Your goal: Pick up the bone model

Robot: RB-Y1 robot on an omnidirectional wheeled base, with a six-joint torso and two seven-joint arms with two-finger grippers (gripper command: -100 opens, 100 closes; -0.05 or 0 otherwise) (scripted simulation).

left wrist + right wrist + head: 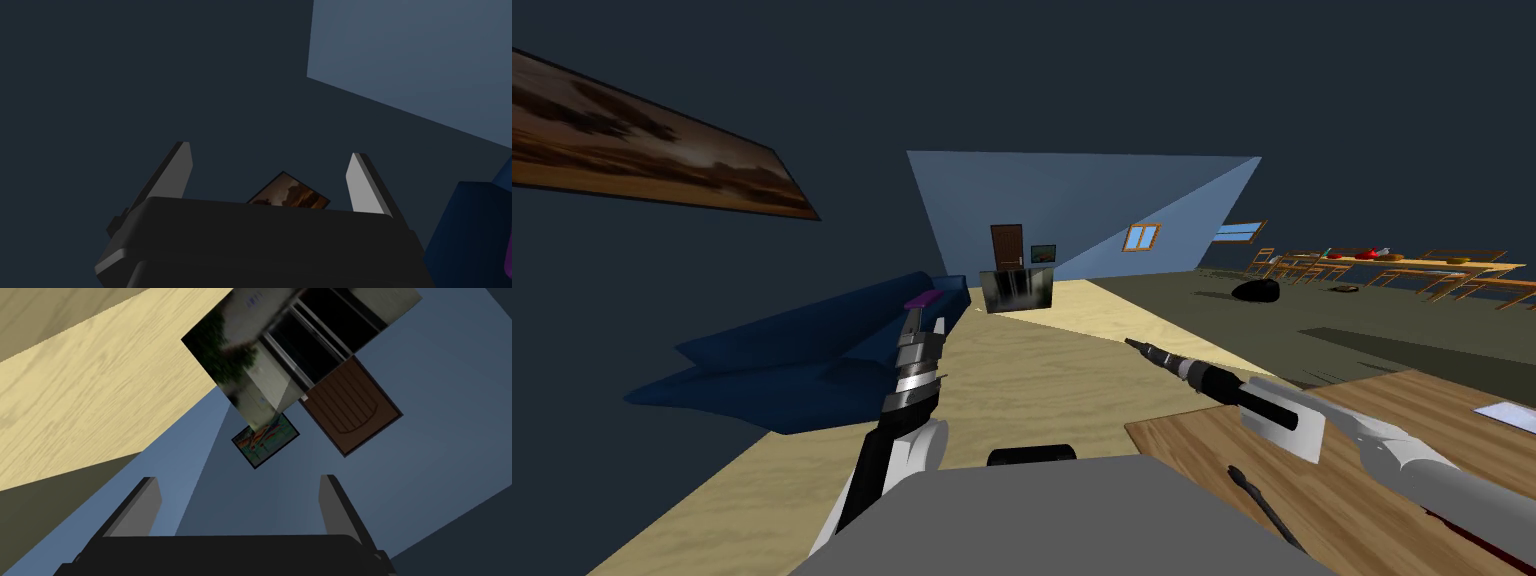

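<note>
The right arm is reaching forward and leftward over the near corner of a brown, wood-grained table top (1202,440). Its white forearm is narrowing into a slim black wrist, with the right gripper (1134,344) pointing out past the table's edge above the pale, sandy wood-grain floor (1032,380). In the right wrist view its two flat grey fingers (146,508) are standing well apart with nothing between them, aiming toward a far blue wall with a brown panelled door (350,405).

The left arm is rising upright beside a dark blue, soft-edged sofa (812,350), banded in silver and black below the left gripper (922,322). Its blade-like fingers (182,165) are likewise spread — empty.

A thin dark streak (1257,500) is lying across the table close to me — thing or shadow, I cannot tell. A flat white sheet (1507,414) is resting near the table's far right edge. A small purple slab (923,299) is sitting on the sofa's arm, just beyond the left gripper. Where the bone model is lying I cannot tell.
</note>
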